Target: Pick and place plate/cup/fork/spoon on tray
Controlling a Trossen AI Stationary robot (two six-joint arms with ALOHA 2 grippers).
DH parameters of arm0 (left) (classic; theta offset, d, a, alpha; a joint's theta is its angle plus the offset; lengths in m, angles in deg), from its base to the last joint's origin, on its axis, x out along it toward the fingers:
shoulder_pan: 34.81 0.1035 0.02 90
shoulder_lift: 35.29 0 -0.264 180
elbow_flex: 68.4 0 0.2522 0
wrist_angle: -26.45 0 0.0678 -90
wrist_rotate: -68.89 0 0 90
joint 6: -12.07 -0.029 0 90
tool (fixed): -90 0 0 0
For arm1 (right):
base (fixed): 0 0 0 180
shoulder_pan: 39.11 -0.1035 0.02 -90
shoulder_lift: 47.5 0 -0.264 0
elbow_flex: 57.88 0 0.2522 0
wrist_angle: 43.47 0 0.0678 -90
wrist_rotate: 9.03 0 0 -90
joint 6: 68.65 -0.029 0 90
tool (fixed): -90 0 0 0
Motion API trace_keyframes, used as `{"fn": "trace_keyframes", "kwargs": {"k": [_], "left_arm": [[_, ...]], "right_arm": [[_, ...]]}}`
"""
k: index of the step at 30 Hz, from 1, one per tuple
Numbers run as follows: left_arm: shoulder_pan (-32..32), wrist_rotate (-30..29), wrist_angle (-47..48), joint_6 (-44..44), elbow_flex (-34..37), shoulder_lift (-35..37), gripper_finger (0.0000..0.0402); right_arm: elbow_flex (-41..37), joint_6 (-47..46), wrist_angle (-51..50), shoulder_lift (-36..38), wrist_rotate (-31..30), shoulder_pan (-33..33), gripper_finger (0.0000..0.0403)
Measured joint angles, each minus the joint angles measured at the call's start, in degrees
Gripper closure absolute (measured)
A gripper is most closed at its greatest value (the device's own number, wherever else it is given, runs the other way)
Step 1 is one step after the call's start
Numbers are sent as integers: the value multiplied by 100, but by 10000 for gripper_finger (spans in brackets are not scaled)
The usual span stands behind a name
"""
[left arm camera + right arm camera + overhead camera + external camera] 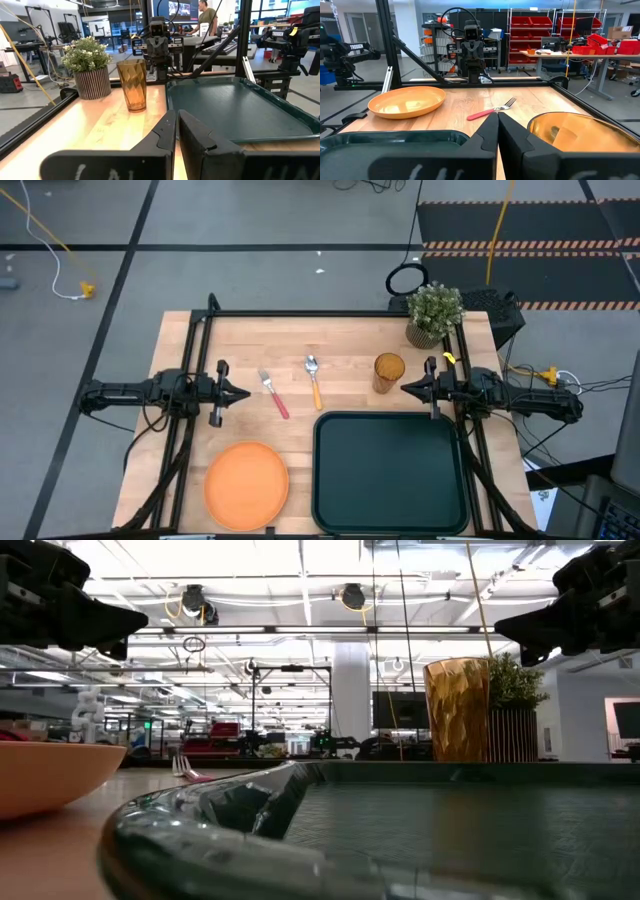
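Observation:
The orange plate [247,480] lies flat on the wooden table near the front left. Beside it, at the front right, lies the dark tray [390,470]. The pink-handled fork [273,395] and the orange-handled spoon [314,380] lie flat at mid-table. The amber cup [389,372] stands upright just beyond the tray. My left gripper [243,392] hovers shut at the table's left, pointing level toward the fork. My right gripper [406,388] hovers shut at the right, its tips close beside the cup [580,132]. Neither holds anything.
A potted green plant [434,313] stands at the far right corner, behind the cup. A black frame [330,313] runs along the table's far edge and both sides. Bare wood lies between the plate and the cutlery.

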Motion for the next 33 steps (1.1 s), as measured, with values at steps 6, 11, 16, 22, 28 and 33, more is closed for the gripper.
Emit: {"fn": "trace_keyframes", "kwargs": {"k": [6,11,16,22,28,33], "left_arm": [[0,0,1,2,0,0,378],[0,0,0,0,0,1,378],[1,0,0,0,0,-1,378],[0,0,1,2,0,-2,378],[0,0,-1,1,-1,0,378],[0,0,1,0,0,-1,378]], "right_arm": [[0,161,1,0,-2,0,403],[0,160,-1,-1,-1,0,403],[0,522,1,0,-281,9,403],[0,629,54,0,-302,9,403],[0,889,265,-2,-302,9,403],[12,786,857,-2,-208,4,403]]}}
